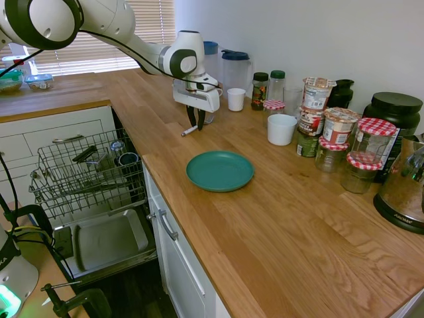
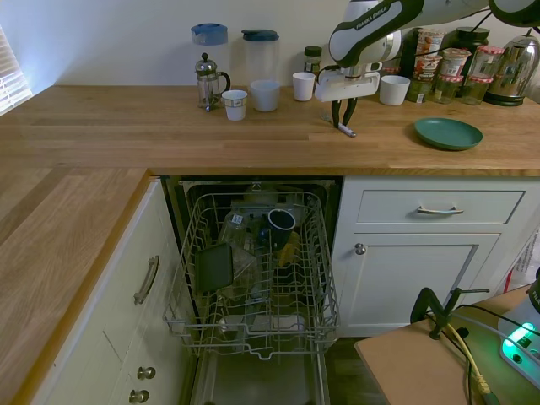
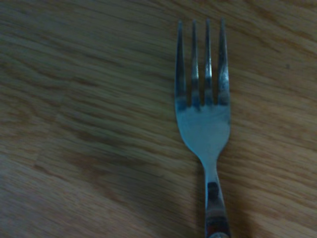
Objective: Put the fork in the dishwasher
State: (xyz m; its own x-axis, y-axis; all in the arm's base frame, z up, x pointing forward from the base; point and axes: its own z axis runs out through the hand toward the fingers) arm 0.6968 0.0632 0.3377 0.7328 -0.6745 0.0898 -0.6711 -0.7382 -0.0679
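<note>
Presently, the small silver-tined, pale-handled fork [image 1: 189, 130] lies on the wooden table [image 1: 278, 218], gripped by the nearly closed black two-finger tool [image 1: 197, 125]. Slippage is judged possible, the handle being slim.

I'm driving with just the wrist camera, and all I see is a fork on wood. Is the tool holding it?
Observer: It looks like it. From outside, the tool appears shut on the handle end of the fork.
Operator: Where's the dishwasher? I can't see it at all!
Observer: The dishwasher is open below the counter's edge, with its door down.
Operator: Is there room inside?
Observer: Its rack is pulled out and holds some dishes, with gaps between them.
</note>
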